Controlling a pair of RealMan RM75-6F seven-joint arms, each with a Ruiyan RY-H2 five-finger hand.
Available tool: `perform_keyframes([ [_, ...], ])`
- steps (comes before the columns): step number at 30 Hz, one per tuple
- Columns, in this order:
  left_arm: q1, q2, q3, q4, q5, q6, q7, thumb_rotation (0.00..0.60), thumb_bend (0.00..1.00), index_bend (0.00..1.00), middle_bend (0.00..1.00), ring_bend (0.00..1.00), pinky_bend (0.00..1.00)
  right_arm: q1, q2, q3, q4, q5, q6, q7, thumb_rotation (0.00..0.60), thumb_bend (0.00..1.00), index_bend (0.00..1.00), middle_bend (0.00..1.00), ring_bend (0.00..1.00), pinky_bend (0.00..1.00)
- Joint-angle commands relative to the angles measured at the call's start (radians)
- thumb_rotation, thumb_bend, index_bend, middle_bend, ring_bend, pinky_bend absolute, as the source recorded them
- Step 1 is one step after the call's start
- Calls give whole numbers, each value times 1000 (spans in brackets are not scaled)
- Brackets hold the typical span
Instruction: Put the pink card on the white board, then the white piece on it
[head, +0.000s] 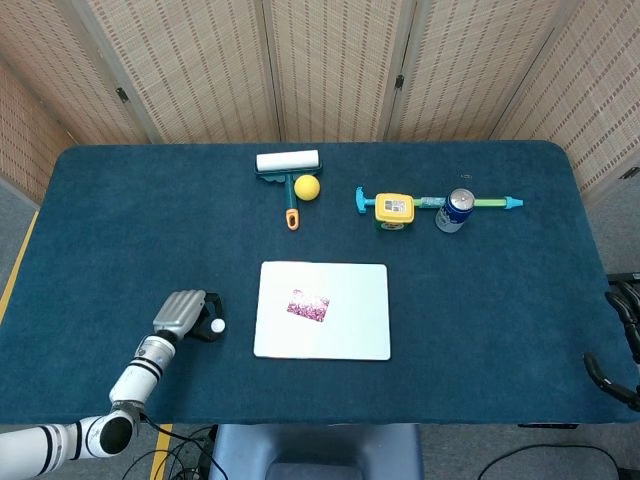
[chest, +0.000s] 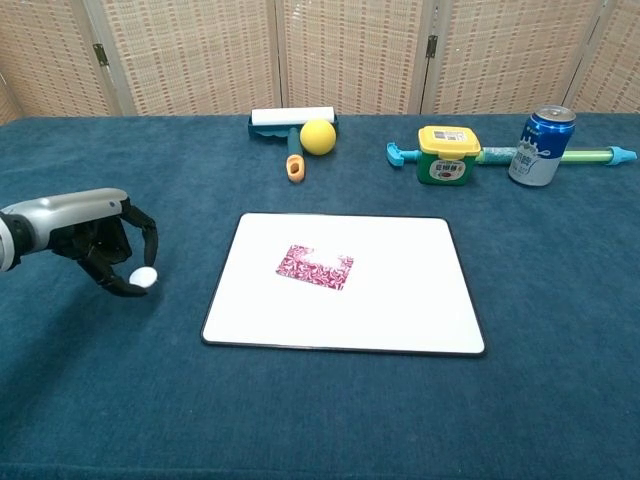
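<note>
The white board (head: 350, 330) (chest: 400, 310) lies flat at the table's front middle. The pink card (head: 308, 306) (chest: 315, 267) rests on its left half. My left hand (head: 180, 312) (chest: 85, 235) hovers left of the board and pinches the small round white piece (head: 217, 325) (chest: 145, 277) at its fingertips, a little above the cloth. My right hand (head: 622, 340) shows only as dark fingers at the far right edge of the head view, off the table; whether it is open is unclear.
At the back stand a lint roller (head: 288, 163) (chest: 292, 117), a yellow ball (head: 306, 186) (chest: 318, 135), a yellow-green box (head: 394, 209) (chest: 446, 152) on a teal rod (head: 490, 202) (chest: 590, 155), and a blue can (head: 456, 209) (chest: 538, 145).
</note>
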Motion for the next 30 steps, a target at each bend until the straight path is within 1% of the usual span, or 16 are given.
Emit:
perform_keyframes([
  [1, -34, 17, -28, -37, -39, -19, 22, 600, 260, 589, 1000, 1000, 1000, 2, 6, 3, 4, 9, -5, 22, 600, 291, 0, 0, 0, 0],
  [6, -110, 15, -71, -42, -114, -80, 40, 600, 260, 587, 1000, 1000, 1000, 2, 19, 17, 18, 53, -15, 93, 600, 291, 0, 0, 0, 0],
  [10, -179, -9, -85, -13, -177, -129, 67, 600, 260, 585, 1000, 1000, 1000, -2, 28, 28, 35, 84, -18, 153, 600, 291, 0, 0, 0, 0],
  [18, -325, -76, -90, 80, -316, -194, 124, 600, 260, 581, 1000, 1000, 1000, -35, 32, 59, 82, 156, 7, 292, 600, 291, 0, 0, 0, 0],
  [24, -404, -143, -87, 191, -375, -253, 118, 600, 260, 581, 1000, 1000, 1000, -46, 31, 82, 128, 202, -7, 392, 600, 291, 0, 0, 0, 0],
  [30, -481, -200, -72, 302, -432, -312, 118, 600, 260, 581, 1000, 1000, 1000, -45, 34, 92, 161, 218, -36, 457, 600, 291, 0, 0, 0, 0],
])
